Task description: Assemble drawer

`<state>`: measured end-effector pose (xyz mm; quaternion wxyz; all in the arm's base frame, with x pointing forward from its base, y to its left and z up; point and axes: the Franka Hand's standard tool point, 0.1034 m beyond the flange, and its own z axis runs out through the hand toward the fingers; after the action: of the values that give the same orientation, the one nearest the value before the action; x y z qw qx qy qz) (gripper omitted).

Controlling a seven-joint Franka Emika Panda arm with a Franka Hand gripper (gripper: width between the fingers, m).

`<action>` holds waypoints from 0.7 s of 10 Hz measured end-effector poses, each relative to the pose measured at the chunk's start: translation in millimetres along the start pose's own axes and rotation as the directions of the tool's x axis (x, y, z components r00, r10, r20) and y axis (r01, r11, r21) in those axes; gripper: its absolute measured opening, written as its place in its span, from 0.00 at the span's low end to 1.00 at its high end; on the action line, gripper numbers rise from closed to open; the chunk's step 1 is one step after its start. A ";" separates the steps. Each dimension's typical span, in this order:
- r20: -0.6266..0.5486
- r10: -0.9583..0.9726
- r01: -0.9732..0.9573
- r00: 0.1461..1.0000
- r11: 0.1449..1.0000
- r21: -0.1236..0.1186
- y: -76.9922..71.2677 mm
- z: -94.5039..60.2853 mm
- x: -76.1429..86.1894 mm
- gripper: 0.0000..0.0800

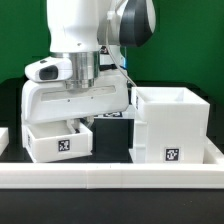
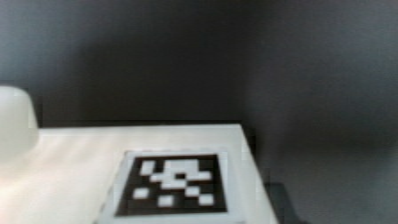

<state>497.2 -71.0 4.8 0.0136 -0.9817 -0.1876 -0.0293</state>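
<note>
Gripper [image 1: 76, 122] sits low on the tray [image 1: 58, 141] right beneath it. Jaws at the tray wall, can't tell if it's holding. Casing [image 1: 172, 124] stands apart, off to one side, so tray isn't in yet. Early stage, prob. most still left.

Green backdrop [image 1: 20, 40] fills upper left and upper right of the exterior frame. Black table [image 1: 110, 140] runs across the middle band. A long low white rail [image 1: 110, 180] spans the lower frame, edge to edge. A further rail piece [image 1: 216, 152] sits at the right edge. In the wrist frame, a dark blurred surface [image 2: 214, 60] covers the upper half.
</note>
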 end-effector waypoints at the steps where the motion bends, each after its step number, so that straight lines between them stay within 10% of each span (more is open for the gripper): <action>1: 0.004 -0.030 0.030 1.000 1.000 0.001 -1.2 -1.1 0.3 0.05; 7: 0.042 -0.248 0.247 0.968 0.969 0.023 -30.7 -29.2 5.3 0.05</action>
<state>489.3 -41.6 34.8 0.0143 -0.9509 -0.3090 -0.0073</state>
